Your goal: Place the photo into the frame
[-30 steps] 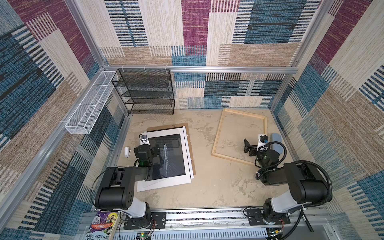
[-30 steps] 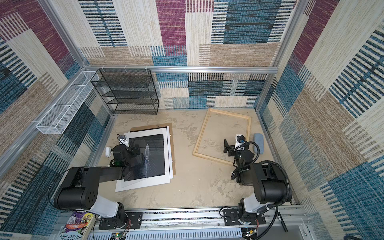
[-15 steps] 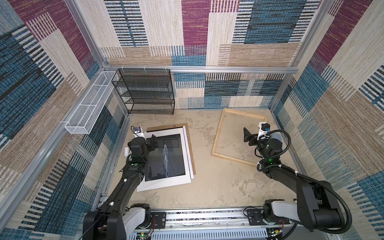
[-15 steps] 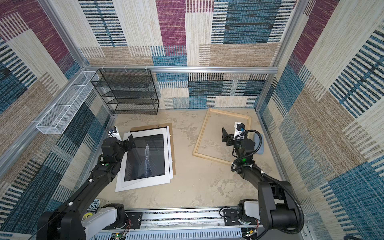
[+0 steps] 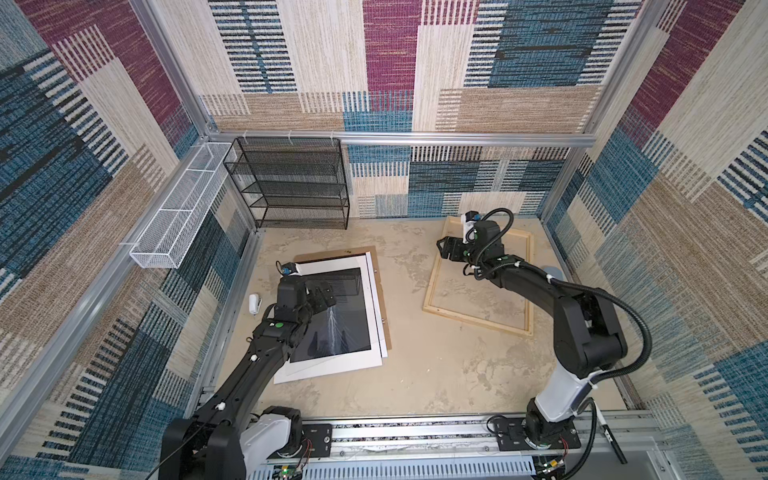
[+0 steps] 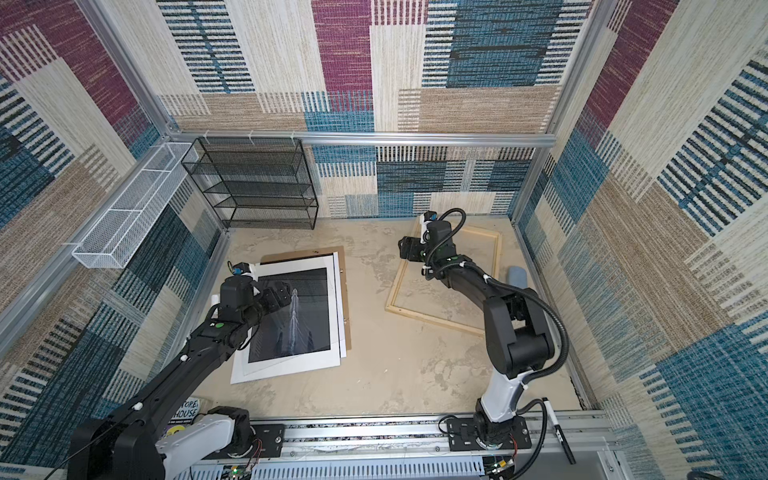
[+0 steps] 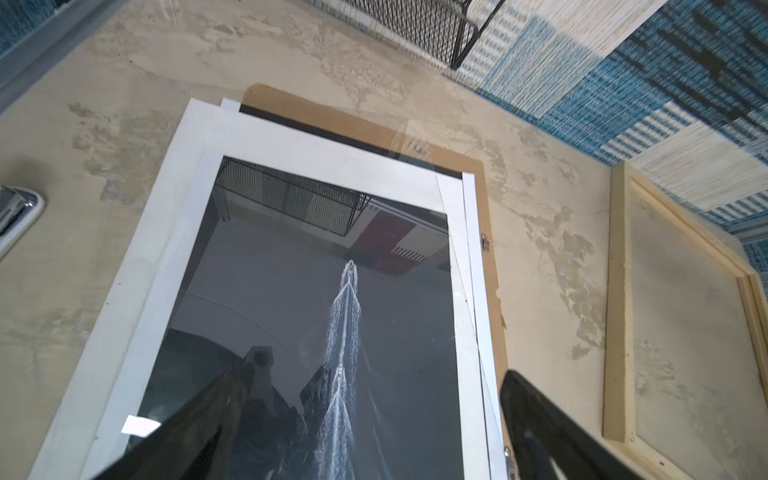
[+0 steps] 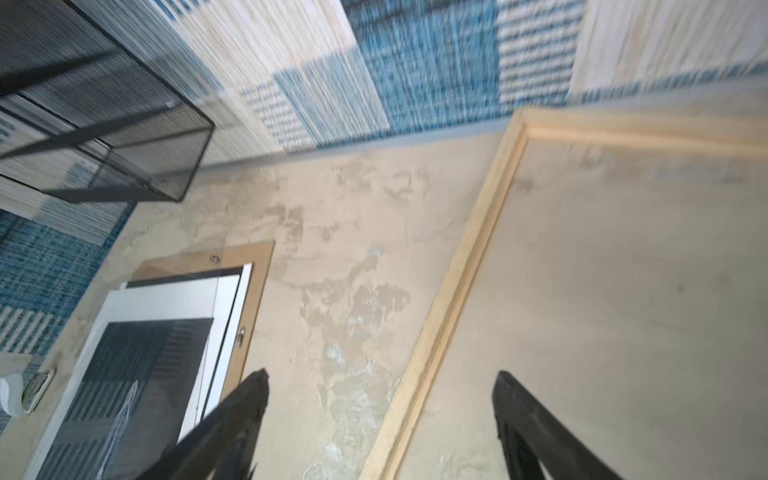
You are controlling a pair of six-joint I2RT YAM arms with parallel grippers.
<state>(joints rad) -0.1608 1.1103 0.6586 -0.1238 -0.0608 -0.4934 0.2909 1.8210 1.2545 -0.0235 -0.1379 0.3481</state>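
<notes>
Left hand [image 5: 322,296] wide open, holding nothing, poised over upper-left part of photo [image 5: 345,320]: large rectangular print, black with thin white streak down middle, white margin. Photo flat, face up, centre-left in both top views, topping stack over brown hardboard backing sheet [image 7: 332,123] on sandy bench [image 5: 415,374]. Frame [image 5: 478,322], thin pale natural-wood rails, flat on bench right of centre, well apart from photo. Right hand [image 5: 445,249] wide open, empty, above frame's left rail near upper corner.
</notes>
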